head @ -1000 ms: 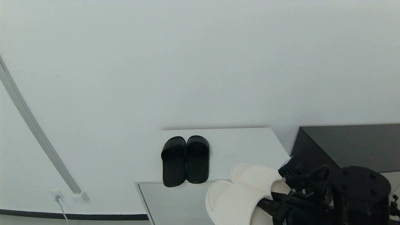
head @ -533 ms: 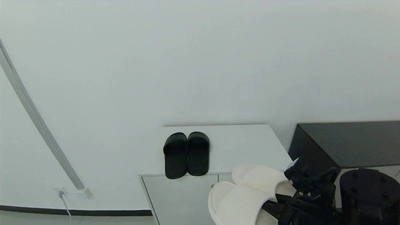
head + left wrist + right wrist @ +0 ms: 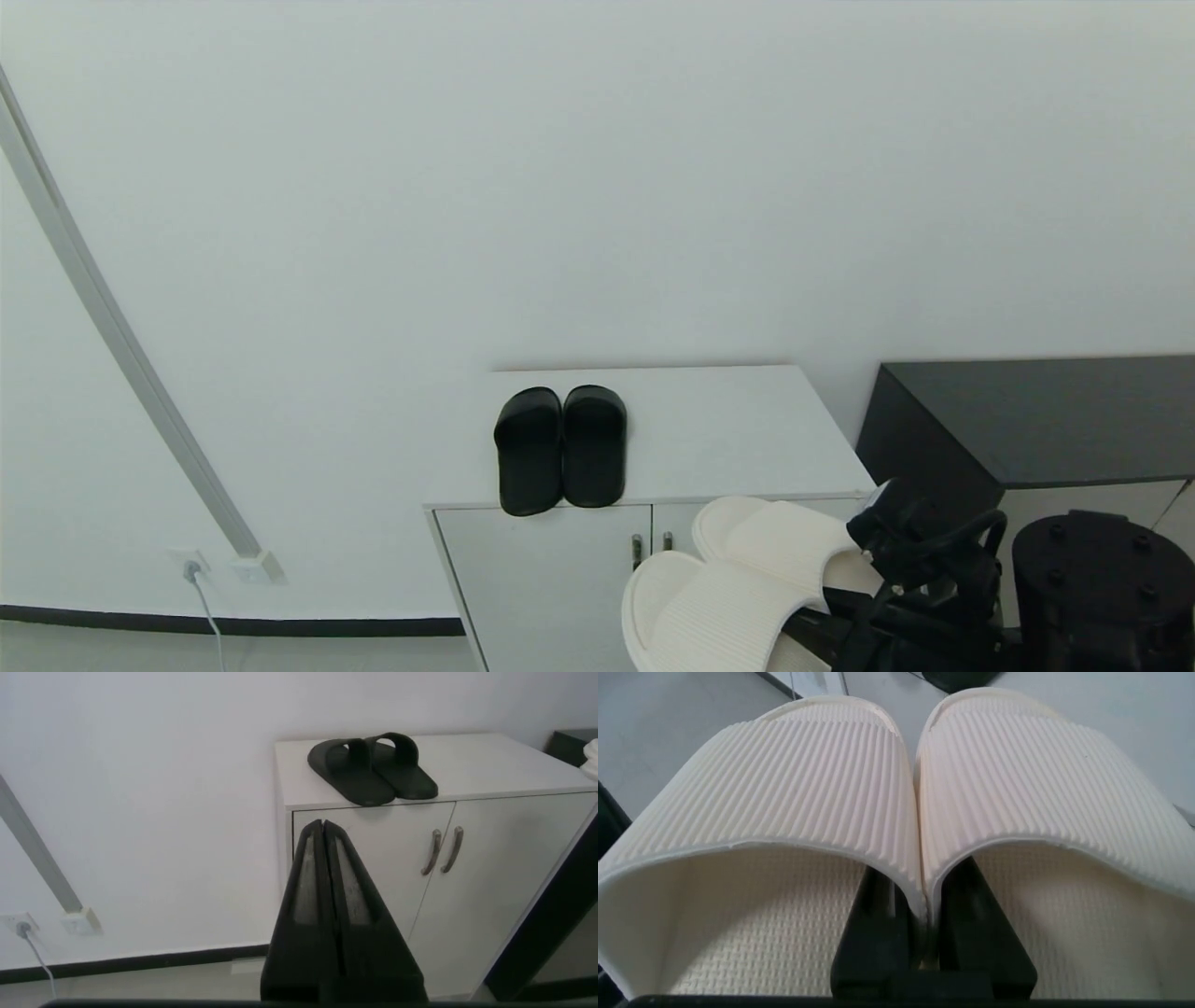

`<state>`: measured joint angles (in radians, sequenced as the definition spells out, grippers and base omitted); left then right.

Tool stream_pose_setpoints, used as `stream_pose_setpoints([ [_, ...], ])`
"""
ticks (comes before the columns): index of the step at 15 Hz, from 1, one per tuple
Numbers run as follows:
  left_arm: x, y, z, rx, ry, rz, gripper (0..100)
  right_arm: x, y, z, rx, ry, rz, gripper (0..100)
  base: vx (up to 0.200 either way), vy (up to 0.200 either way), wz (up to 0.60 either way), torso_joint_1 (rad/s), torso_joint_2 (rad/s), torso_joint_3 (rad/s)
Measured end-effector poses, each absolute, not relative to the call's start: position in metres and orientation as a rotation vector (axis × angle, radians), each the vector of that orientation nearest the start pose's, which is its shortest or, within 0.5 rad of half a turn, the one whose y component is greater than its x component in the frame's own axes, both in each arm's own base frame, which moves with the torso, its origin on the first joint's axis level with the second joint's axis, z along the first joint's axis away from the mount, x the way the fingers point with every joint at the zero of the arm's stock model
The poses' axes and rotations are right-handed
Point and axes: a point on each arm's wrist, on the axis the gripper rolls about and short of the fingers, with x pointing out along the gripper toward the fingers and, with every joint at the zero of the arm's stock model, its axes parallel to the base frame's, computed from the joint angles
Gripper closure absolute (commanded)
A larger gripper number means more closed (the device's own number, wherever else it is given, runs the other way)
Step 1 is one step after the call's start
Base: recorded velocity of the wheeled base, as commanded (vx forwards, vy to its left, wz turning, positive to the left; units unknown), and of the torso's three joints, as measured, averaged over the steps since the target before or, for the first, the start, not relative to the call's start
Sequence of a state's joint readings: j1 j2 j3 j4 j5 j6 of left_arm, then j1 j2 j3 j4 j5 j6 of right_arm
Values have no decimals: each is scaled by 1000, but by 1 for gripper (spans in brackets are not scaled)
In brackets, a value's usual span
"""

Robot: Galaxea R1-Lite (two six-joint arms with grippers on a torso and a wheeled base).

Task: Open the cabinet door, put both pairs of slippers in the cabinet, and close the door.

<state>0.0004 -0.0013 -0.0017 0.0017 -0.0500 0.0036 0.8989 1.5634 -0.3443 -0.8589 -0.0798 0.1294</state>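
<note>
**Black pair on top, white pair held, doors closed**

The white cabinet stands against the wall. Both of its doors are closed, with their two handles side by side at the centre. The black slippers lie together on the cabinet top, heels at the front edge. The white ribbed slippers hang before the right door, and the right gripper has its jaws clamped on their adjoining straps.

1. No text, number, brand or sign can be read on anything in these views.
2. A small pale patch sits on the dark arm just beside the white slippers. It may be a sticker, but anything printed on it is too small to read.
</note>
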Motion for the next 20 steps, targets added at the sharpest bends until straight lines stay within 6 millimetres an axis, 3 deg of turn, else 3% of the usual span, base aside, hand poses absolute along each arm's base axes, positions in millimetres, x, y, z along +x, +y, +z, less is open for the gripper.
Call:
stream_pose_setpoints([
  [8,-23,-1,76,3,-1,-50,100,141,174,119,-68,405,784,100,0,0,0,0,0,0],
  [9,-23,-1,76,2,-1,-50,0,141,174,118,-69,407,784,100,0,0,0,0,0,0],
  [13,-23,-1,76,2,-2,-49,0,140,174,117,-71,411,786,100,0,0,0,-21,42,26],
  [20,-23,-1,76,2,-1,-49,0,140,174,117,-75,412,786,100,0,0,0,-149,333,174],
])
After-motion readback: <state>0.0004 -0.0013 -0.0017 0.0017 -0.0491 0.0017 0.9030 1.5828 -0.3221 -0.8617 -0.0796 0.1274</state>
